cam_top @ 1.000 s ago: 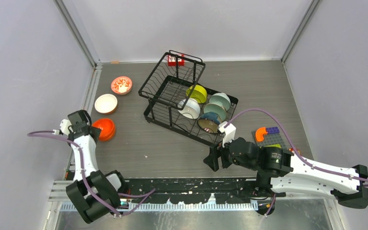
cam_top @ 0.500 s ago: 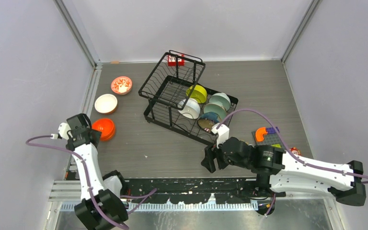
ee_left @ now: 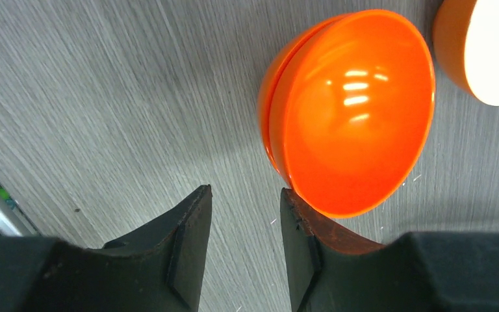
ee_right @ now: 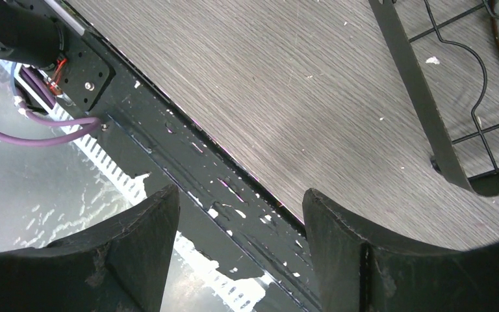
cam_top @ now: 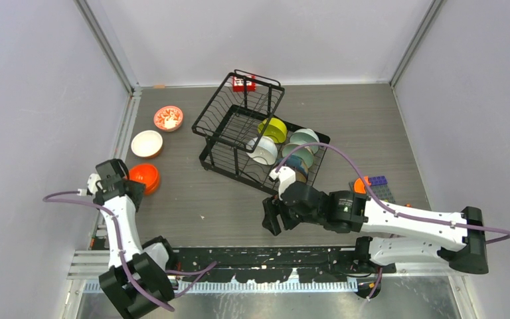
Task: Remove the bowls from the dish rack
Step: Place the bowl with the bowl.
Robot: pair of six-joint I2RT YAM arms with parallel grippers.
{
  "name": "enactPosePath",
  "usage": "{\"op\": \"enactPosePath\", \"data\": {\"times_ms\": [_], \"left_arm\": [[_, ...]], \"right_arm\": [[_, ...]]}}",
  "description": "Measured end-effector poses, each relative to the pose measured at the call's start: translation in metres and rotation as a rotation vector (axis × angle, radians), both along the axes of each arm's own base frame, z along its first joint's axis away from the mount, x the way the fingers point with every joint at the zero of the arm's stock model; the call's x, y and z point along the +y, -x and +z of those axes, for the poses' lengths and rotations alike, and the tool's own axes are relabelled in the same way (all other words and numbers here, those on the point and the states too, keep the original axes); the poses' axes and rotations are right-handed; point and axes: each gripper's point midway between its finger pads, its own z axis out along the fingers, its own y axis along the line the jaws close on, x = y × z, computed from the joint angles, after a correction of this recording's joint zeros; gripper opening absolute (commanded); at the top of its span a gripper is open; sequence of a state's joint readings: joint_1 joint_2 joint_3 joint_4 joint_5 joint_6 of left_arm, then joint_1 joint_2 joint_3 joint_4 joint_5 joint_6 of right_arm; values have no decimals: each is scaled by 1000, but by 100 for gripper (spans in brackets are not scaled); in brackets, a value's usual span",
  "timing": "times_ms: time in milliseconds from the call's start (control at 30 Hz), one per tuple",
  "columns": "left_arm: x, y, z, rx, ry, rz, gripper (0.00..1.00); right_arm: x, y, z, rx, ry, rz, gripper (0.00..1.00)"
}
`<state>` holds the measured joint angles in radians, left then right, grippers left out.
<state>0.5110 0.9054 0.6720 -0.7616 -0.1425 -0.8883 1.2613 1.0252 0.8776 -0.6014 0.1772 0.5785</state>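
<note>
Now that the left arm (cam_top: 121, 212) has drawn back a little toward the near-left corner of the surface (cam_top: 192, 199), its jaws stand released and empty just beside the orange bowl (ee_left: 351, 110). That bowl rests by the left edge, near two other bowls (cam_top: 147, 143) already out. The right arm (cam_top: 372, 216) has meanwhile slid leftward along the near side of the dish rack (cam_top: 236, 109), jaws parted and empty. Several bowls (cam_top: 262, 150) remain in its lower tier, so unloading seems about a third done.
</note>
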Motion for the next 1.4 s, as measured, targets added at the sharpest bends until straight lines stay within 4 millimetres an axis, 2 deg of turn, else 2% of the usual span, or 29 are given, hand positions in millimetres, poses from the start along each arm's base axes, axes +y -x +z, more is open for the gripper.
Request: {"op": "enactPosePath", "data": {"times_ms": [100, 333, 633, 733, 967, 1133, 1400], "left_arm": [[-1, -3, -6, 7, 20, -4, 44], [-2, -9, -2, -29, 19, -14, 45], [-3, -25, 24, -129, 20, -20, 48], [-3, -27, 27, -144, 25, -15, 48], [-2, -32, 21, -134, 44, -11, 47], [0, -35, 16, -125, 50, -11, 40], [-1, -35, -3, -92, 69, -9, 32]], "right_arm": [[6, -2, 1, 2, 4, 1, 73], [6, -2, 0, 6, 8, -3, 73], [8, -2, 1, 8, 8, -5, 73], [9, -3, 2, 7, 5, -5, 73], [9, -3, 1, 8, 10, -6, 73], [9, -4, 1, 5, 10, -10, 73], [8, -5, 1, 0, 11, -19, 73]]}}
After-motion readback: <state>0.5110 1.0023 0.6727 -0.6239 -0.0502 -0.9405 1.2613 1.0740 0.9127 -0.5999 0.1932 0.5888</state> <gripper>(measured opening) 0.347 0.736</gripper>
